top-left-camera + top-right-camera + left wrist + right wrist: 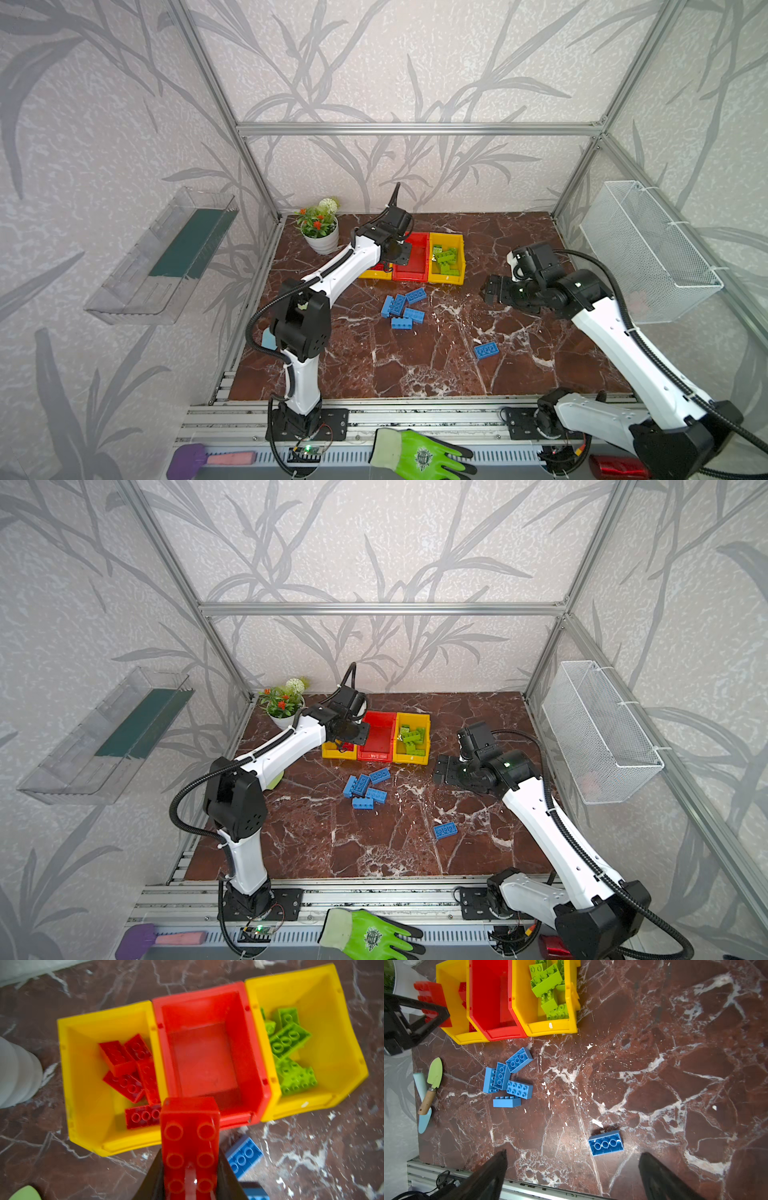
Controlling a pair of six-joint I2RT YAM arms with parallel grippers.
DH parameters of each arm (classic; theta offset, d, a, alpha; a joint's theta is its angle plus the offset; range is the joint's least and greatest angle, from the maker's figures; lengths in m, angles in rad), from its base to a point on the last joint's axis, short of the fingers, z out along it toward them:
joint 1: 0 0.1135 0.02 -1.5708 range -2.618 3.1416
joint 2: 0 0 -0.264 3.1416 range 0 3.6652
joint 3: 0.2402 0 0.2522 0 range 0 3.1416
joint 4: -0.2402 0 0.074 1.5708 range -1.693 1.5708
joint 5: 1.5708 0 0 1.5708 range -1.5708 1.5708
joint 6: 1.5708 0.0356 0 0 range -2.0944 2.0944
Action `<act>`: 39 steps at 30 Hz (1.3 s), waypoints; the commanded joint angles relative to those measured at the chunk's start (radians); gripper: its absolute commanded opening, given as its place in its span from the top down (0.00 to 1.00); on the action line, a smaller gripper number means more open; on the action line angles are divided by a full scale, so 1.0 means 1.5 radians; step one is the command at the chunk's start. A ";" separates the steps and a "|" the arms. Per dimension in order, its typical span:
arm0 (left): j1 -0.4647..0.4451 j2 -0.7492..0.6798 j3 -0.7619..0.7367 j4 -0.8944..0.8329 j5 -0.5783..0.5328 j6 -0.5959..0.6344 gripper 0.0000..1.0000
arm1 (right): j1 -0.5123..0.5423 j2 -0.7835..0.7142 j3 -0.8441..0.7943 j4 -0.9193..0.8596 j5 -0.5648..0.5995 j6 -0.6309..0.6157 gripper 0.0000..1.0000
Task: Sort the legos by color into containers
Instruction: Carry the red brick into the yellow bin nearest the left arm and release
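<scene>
Legos part-sorted: the left gripper [190, 1152] pinches a red brick [190, 1118] above the bins.
Red legos [122, 1064] lie in one yellow bin [83, 1076] and green legos [288, 1041] in the other yellow bin [332, 1043], with the red bin [207, 1059] between them. Five blue legos [508, 1080] cluster on the marble table [675, 1064] near the bins. A sixth blue brick [606, 1143] lies apart, near the right gripper [573, 1153], whose fingers stand wide.

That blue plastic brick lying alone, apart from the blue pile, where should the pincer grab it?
Pinch the lone blue plastic brick across its two long side walls, coming straight down from above: it lies flat with bare marble tabletop all round.
</scene>
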 commanded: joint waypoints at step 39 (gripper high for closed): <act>0.140 0.276 0.361 -0.193 0.070 -0.074 0.59 | -0.048 0.136 0.102 0.041 -0.037 -0.027 0.01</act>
